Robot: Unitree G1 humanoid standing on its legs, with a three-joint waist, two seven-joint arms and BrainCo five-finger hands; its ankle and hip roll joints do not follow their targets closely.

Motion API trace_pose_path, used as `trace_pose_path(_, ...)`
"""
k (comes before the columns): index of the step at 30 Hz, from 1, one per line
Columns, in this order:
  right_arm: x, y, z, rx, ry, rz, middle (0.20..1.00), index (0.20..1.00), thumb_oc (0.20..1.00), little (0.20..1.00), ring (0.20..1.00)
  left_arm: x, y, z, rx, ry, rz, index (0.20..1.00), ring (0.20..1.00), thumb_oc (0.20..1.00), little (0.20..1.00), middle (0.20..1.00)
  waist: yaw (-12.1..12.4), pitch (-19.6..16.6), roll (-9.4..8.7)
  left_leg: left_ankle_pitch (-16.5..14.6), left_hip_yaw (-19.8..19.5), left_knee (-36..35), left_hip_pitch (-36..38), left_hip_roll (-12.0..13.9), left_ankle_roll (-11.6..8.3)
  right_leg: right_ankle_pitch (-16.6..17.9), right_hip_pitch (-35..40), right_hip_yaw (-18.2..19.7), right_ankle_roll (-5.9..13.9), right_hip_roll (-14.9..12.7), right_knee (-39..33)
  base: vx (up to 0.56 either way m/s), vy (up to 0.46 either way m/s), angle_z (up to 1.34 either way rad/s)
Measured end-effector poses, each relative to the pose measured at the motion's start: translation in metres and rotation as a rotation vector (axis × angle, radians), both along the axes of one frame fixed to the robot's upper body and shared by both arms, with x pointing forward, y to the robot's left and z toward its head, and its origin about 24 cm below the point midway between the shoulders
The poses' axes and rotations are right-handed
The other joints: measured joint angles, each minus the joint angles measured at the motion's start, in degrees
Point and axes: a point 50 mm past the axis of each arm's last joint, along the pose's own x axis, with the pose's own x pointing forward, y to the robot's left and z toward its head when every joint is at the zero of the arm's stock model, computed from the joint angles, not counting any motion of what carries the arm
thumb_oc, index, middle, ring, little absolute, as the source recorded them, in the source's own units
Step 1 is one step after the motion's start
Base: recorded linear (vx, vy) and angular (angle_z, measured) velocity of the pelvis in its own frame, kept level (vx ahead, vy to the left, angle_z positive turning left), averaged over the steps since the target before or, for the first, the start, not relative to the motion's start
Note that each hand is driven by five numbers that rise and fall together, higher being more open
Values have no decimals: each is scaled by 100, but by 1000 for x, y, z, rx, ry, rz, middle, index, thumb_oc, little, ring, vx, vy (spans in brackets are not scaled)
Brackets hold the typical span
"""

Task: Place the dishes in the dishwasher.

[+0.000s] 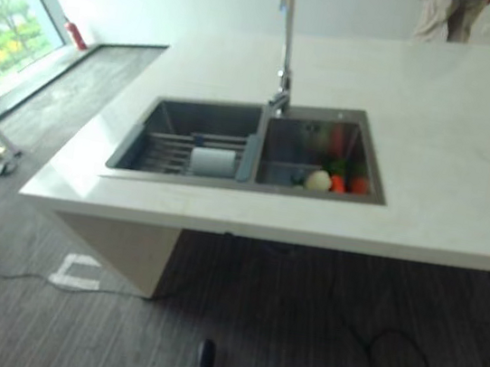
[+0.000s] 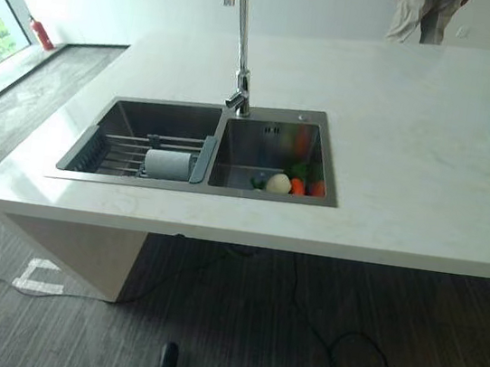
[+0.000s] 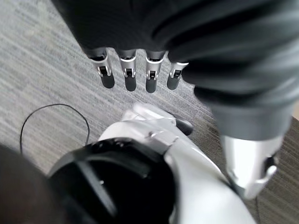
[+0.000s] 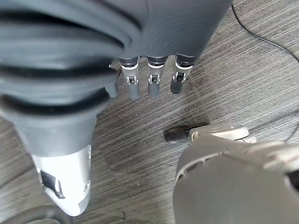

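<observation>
1. Two basins in the sink point(image 2: 334, 201): a pale cup point(image 2: 167, 164) lies on the left rack point(image 2: 126, 153).
2. Vegetables point(image 2: 286, 184) fill the right basin.
3. Left hand point(image 3: 135, 70) and right hand point(image 4: 149, 74) hang relaxed, fingers straight, holding nothing; nothing loaded yet, I judge.
</observation>
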Motion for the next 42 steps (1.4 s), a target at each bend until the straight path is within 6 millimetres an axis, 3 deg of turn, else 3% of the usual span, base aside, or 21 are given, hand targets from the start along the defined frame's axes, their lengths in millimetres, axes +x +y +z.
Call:
trace_pose_path(1, -2, -1, 0, 1, 1, -15, 1000, 1000, 1000, 1000, 1000, -1, -4, -1, -11, 2, 3, 1000, 1000, 1000, 1000, 1000, -7, 6, 82, -23, 68, 31, 99, -74, 42, -70, 82, 82, 2, -21, 26, 244, 529, -51)
trace_pose_path(3, -11, 4, -3, 3, 18, -39, 1000, 1000, 1000, 1000, 1000, 9, -6, 0, -25, -15, -7, 1000, 1000, 1000, 1000, 1000, -192, 17, 177, -137, 326, 3, 573, -654, 729, -215, 173, 351, 251, -277, 320, 279, 583, -80)
trace_pose_path(4, -18, 3, -4, -1, 32, -48, 1000, 1000, 1000, 1000, 1000, 31, -9, 2, -30, -56, -55, 1000, 1000, 1000, 1000, 1000, -171, 175, 211, -319, 409, 26, 873, -862, 975, -584, -358, 549, 528, -419, 1541, 257, 345, -95)
trace_pose_path(5, -17, 3, -3, -1, 28, -38, 1000, 1000, 1000, 1000, 1000, 36, -7, 4, -29, -56, -74, 1000, 1000, 1000, 1000, 1000, -210, 249, 235, -443, 512, 8, 1026, -848, 1132, -601, -1005, 421, 550, -606, 3056, 117, 28, -117)
trace_pose_path(6, -19, 14, -6, 35, 25, -47, 1000, 1000, 1000, 1000, 1000, 47, 12, 8, 20, -97, -74, 1000, 1000, 1000, 1000, 1000, -345, 212, -63, -670, 700, -15, 1151, -1078, 1177, -711, -1559, 162, 587, -1026, 3196, 44, -113, -92)
trace_pose_path(7, -12, 22, -7, 52, 9, 1, 1000, 1000, 1000, 1000, 1000, 64, 26, 15, 59, -140, -79, 1000, 1000, 1000, 1000, 1000, -338, 191, -358, -648, 806, -10, 932, -1266, 1154, -441, -1856, 195, 834, -1177, 1839, 11, -202, -35)
trace_pose_path(8, -9, 24, -7, 56, 10, 11, 1000, 1000, 1000, 1000, 1000, 74, 34, 19, 81, -172, -83, 1000, 1000, 1000, 1000, 1000, -308, 218, -480, -539, 817, 47, 755, -1294, 1234, -47, -1992, 433, 1012, -1133, 767, 55, -288, 18)
trace_pose_path(9, -5, 26, -7, 56, 8, 11, 1000, 1000, 1000, 1000, 1000, 72, 32, 18, 77, -173, -78, 1000, 1000, 1000, 1000, 1000, -272, 222, -467, -540, 812, 81, 708, -1249, 1234, 119, -2000, 644, 919, -986, 992, 118, -279, 45)
trace_pose_path(11, -1, 28, -7, 59, -3, -1, 1000, 1000, 1000, 1000, 1000, 66, 26, 15, 57, -175, -8, 1000, 1000, 1000, 1000, 1000, -80, 219, -430, -701, 986, 182, 744, -1111, 1118, 101, -1640, 336, 929, -764, 1261, 147, -166, 24)
trace_pose_path(13, 1, 27, -6, 64, -19, -34, 1000, 1000, 1000, 1000, 1000, 36, 15, 7, 33, -115, 24, 1000, 1000, 1000, 1000, 1000, 11, 190, -409, -710, 944, 179, 1120, -1143, 1104, 86, -765, 318, 936, -898, 1015, 102, -34, -8)
trace_pose_path(16, -3, 27, -7, 69, -8, -33, 1000, 1000, 1000, 1000, 1000, 26, 29, 8, 78, -101, 135, 1000, 1000, 1000, 1000, 1000, -9, 114, -511, -749, 918, 108, 1298, -1208, 1044, 494, -285, 345, 1048, -1171, 305, 51, 35, 0)
trace_pose_path(17, -8, 26, -7, 66, 5, -34, 1000, 1000, 1000, 1000, 1000, 25, 33, 9, 94, -104, 156, 1000, 1000, 1000, 1000, 1000, -13, 45, -481, -759, 896, 53, 1306, -1211, 1033, 409, -115, 382, 1074, -1155, 21, 55, 70, 9)
trace_pose_path(22, -15, -18, 3, -39, 21, -18, 1000, 1000, 1000, 1000, 1000, 20, 37, 8, 105, -151, 399, 1000, 1000, 1000, 1000, 1000, -21, -226, 127, -830, 799, 48, 1260, -894, 883, 479, 106, 286, 806, -824, -309, 16, 78, 8)
trace_pose_path(28, -24, -30, 6, -60, 52, 3, 1000, 1000, 1000, 1000, 1000, 0, 96, 25, 326, -143, 468, 1000, 1000, 1000, 1000, 1000, 125, -397, 98, -836, 734, 6, 978, -824, 846, 522, -130, 180, 678, -776, -334, -13, 47, 11)
trace_pose_path(31, -28, -42, 10, -80, 56, 1, 1000, 1000, 1000, 1000, 1000, 0, 151, 53, 493, -191, 506, 1000, 1000, 1000, 1000, 1000, 174, -439, 100, -767, 638, 7, 971, -816, 851, 517, -98, 103, 668, -771, -337, -4, 11, 15)
trace_pose_path(33, -30, -47, 13, -90, 57, 3, 1000, 1000, 1000, 1000, 1000, 0, 173, 66, 580, -202, 490, 1000, 1000, 1000, 1000, 1000, 222, -487, 184, -688, 631, 5, 959, -824, 854, 542, -90, 96, 641, -782, -339, 7, -2, 6)
trace_pose_path(34, -37, -49, 12, -85, 81, -2, 1000, 1000, 1000, 1000, 1000, 1, 222, 106, 735, -217, 489, 1000, 1000, 1000, 1000, 1000, 260, -544, 175, -657, 566, 5, 970, -815, 833, 560, -52, 8, 698, -774, -337, 10, -5, 18)
trace_pose_path(35, -40, -50, 13, -87, 88, -4, 1000, 1000, 1000, 1000, 1000, 3, 249, 133, 854, -231, 458, 1000, 1000, 1000, 1000, 1000, 261, -566, 183, -611, 523, 5, 971, -813, 824, 553, -31, -25, 703, -772, -339, 5, -1, 21)
trace_pose_path(38, -43, -51, 13, -93, 95, 0, 1000, 1000, 1000, 1000, 1000, 11, 302, 211, 1147, -287, 435, 1000, 1000, 1000, 1000, 1000, 272, -590, 225, -590, 493, 40, 982, -830, 830, 540, -14, -36, 708, -791, -331, 1, -17, 9)
trace_pose_path(40, -46, -45, 11, -82, 89, 6, 1000, 1000, 1000, 1000, 1000, 44, 320, 268, 1331, -453, 358, 1000, 1000, 1000, 1000, 1000, 371, -596, 220, -579, 480, 39, 963, -822, 812, 537, 4, -44, 712, -782, -315, 15, -54, 7)
trace_pose_path(42, -46, -41, 9, -73, 76, -14, 1000, 1000, 1000, 1000, 1000, 95, 306, 314, 1495, -699, 158, 1000, 1000, 1000, 1000, 1000, 464, -619, 275, -619, 460, 3, 950, -822, 740, 542, -2, -45, 717, -790, -306, 57, -90, 5)
